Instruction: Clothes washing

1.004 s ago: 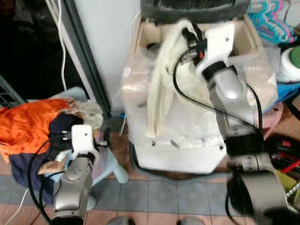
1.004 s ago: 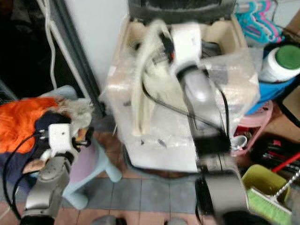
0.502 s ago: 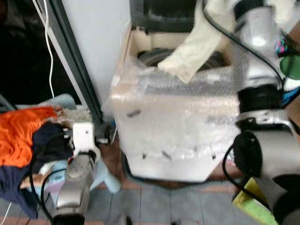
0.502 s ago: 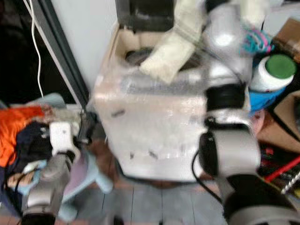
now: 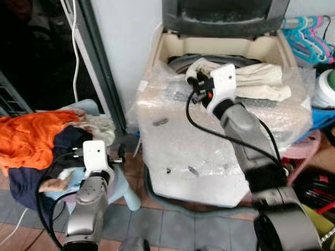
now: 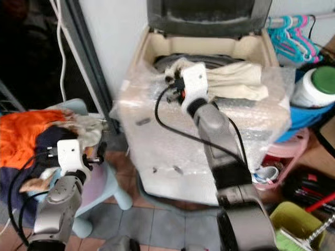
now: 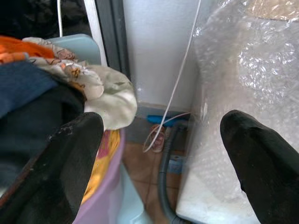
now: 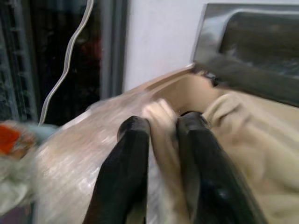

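Right gripper (image 8: 161, 128) clamped on a fold of the cream garment (image 5: 256, 83), fingers (image 8: 124, 158) nearly together with cloth pinched between them. Held at the front rim of the washing machine's (image 5: 209, 157) open tub (image 6: 209, 60). Garment draped over the tub opening and out across the bubble wrap (image 5: 172, 141) covering the machine top, toward the robot's right. Lid (image 5: 225, 15) stood raised at the back. Right wrist view blurred, so cloth detail unclear.

Left gripper (image 7: 161, 154) spread wide, nothing between its fingers (image 7: 259, 158), hanging low beside the clothes pile (image 5: 36, 141) and near the machine's left side. Not touching any cloth as far as could be seen.

Pile of orange, navy and pale printed clothes heaped on a light blue stool (image 5: 123, 185) to the robot's left, well apart from the tub. White cord (image 7: 175, 88) ran down the wall (image 5: 125, 47) between the dark door frame (image 5: 102, 68) and the machine; grey hose (image 7: 166, 186) on the tiled floor (image 5: 178, 225) below.

Teal and pink hangers (image 5: 309, 39) and a white jar with green lid (image 6: 314, 86) to the right of the machine, pink basin (image 5: 303, 149) lower down.
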Robot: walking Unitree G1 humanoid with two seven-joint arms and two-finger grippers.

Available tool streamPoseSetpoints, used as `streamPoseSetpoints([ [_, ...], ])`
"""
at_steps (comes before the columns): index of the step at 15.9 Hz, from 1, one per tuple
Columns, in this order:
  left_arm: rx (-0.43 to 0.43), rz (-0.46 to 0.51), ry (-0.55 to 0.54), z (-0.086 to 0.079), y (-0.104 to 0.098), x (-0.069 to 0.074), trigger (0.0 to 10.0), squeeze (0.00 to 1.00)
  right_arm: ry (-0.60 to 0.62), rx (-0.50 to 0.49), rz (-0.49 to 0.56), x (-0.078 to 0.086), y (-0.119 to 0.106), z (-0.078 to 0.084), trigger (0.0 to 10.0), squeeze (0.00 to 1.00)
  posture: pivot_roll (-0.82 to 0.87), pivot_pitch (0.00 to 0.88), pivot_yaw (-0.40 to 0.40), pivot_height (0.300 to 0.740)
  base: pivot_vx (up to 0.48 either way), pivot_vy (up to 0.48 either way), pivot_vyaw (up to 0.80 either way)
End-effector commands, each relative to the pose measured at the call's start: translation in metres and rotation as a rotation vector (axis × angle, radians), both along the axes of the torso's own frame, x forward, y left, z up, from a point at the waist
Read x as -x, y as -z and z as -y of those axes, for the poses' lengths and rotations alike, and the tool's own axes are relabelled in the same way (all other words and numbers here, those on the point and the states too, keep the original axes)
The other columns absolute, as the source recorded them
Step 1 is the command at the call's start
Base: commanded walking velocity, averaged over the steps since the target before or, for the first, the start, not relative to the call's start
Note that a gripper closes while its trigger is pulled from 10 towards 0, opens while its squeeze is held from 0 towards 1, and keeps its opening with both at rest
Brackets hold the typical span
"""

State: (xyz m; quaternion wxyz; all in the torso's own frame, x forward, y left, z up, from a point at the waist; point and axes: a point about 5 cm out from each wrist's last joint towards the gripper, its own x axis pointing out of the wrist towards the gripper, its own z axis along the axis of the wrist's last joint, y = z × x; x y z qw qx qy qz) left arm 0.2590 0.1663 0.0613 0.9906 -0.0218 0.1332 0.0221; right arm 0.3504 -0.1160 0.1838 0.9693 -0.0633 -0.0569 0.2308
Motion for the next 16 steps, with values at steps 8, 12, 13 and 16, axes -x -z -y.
streamPoseSetpoints([
  [8, -0.033, -0.01, -0.016, -0.007, -0.001, -0.001, 10.0, 0.0, 0.217, 0.103, 0.265, 0.011, -0.039, 0.043, 10.0, 1.0, -0.06, 0.0, 0.05, 0.74, 0.0, 0.0, 0.0],
  [12, -0.031, -0.015, -0.015, -0.007, -0.002, 0.0, 10.0, 0.0, 0.087, 0.112, 0.047, 0.03, 0.008, 0.031, 10.0, 1.0, -0.06, 0.009, 0.052, 0.74, 0.0, 0.0, 0.0],
  [13, -0.025, -0.02, -0.014, -0.007, -0.001, 0.0, 10.0, 0.0, 0.05, 0.128, 0.004, 0.03, 0.014, 0.028, 10.0, 1.0, -0.06, 0.011, 0.054, 0.74, 0.0, 0.0, 0.0],
  [16, -0.023, -0.026, 0.0, -0.004, -0.001, -0.003, 10.0, 0.0, 0.048, 0.115, -0.038, 0.012, 0.011, 0.026, 10.0, 1.0, -0.07, 0.012, 0.057, 0.74, 0.0, 0.0, 0.0],
])
